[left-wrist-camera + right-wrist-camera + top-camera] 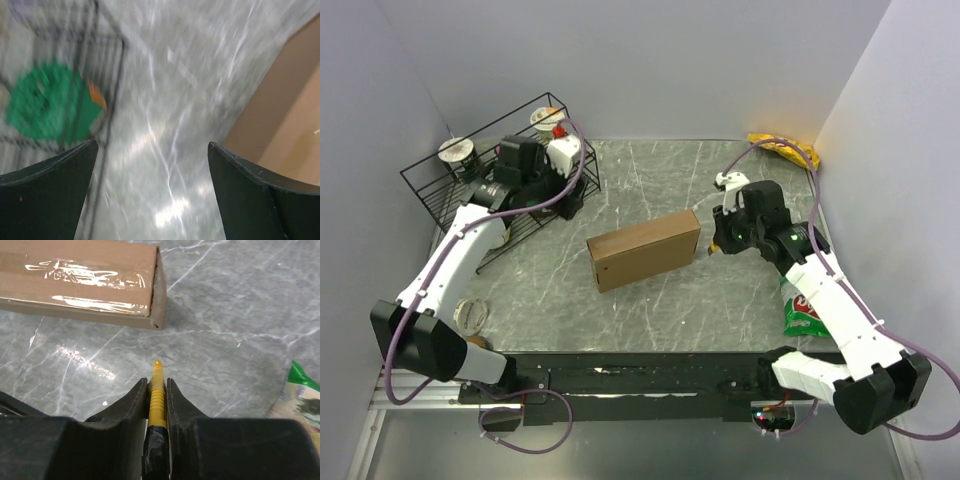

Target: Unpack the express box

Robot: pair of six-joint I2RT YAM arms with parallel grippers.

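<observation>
At the middle of the table (650, 170) the express box (643, 248) stands on its long narrow side, the right gripper (157, 385) near its right end pinching a slim yellow tool (157, 396), the left gripper (152, 146) spread wide by the far-left wire basket (420, 190).

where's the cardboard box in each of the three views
Top external: the express box stands near the picture's centre, angled.
Left wrist: the express box shows only as a tan slab along the right edge.
Right wrist: the express box runs across the top left, its tape glinting.
Shared landmark: the grey marbled tabletop, visible in all three.
</observation>
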